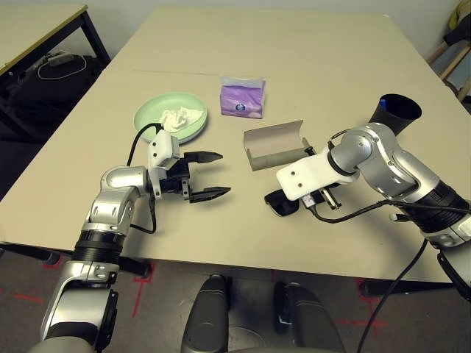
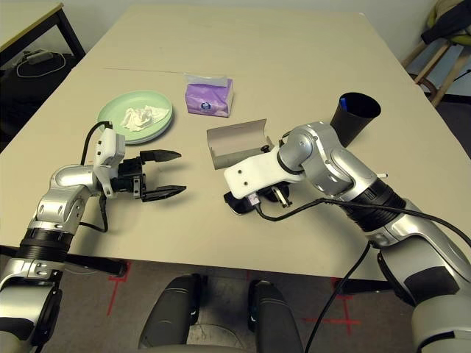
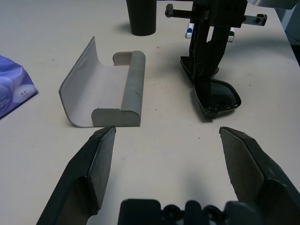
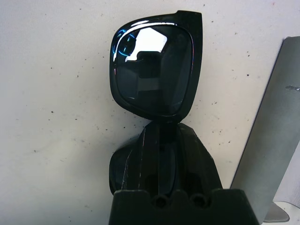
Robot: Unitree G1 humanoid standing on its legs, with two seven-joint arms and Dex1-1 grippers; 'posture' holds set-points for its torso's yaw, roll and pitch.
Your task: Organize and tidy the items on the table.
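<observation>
Black sunglasses (image 4: 152, 70) lie on the table (image 1: 294, 59) in front of the open grey-green glasses case (image 1: 276, 145). My right gripper (image 4: 161, 129) points down at them, shut on their bridge. My left gripper (image 1: 223, 173) hovers open and empty left of the case, aimed at the sunglasses (image 3: 218, 96). A light green plate (image 1: 151, 112) at the middle left holds crumpled white tissue (image 1: 176, 118). The purple tissue pack (image 1: 243, 98) stands behind the case. The black cup (image 1: 394, 114) sits at the right with a blue-capped pen (image 1: 383, 99) in it.
A smaller dark-legged desk (image 1: 37, 29) stands at the back left, with cables (image 1: 62, 66) on the floor under it. A wooden chair (image 1: 456, 44) is at the back right. The table's far half is bare beige surface.
</observation>
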